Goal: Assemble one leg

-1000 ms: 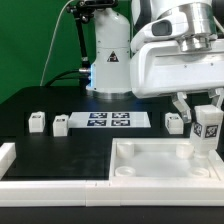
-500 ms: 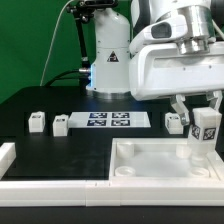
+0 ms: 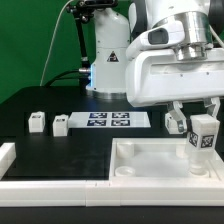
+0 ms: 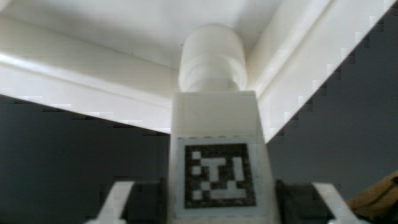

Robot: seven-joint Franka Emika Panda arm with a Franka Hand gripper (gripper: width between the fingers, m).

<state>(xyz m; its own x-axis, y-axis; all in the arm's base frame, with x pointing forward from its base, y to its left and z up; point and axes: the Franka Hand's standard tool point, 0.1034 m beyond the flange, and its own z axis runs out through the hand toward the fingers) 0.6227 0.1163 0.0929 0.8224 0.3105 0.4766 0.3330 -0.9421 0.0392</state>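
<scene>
My gripper is shut on a white leg with a black-and-white tag. It holds the leg upright over the near corner, on the exterior view's right, of the large white tray-like piece. In the wrist view the leg runs down between my fingers, and its round end sits at the tray's inner corner. Whether the end is in a socket I cannot tell. Three more legs lie on the black table: two at the exterior view's left and one behind my gripper.
The marker board lies flat on the table between the loose legs. A white raised rim runs along the table's near edge and left corner. The arm's white base stands at the back.
My gripper has moved a little to the exterior view's left and down with the leg, bringing its lower end closer into the tray's corner.
</scene>
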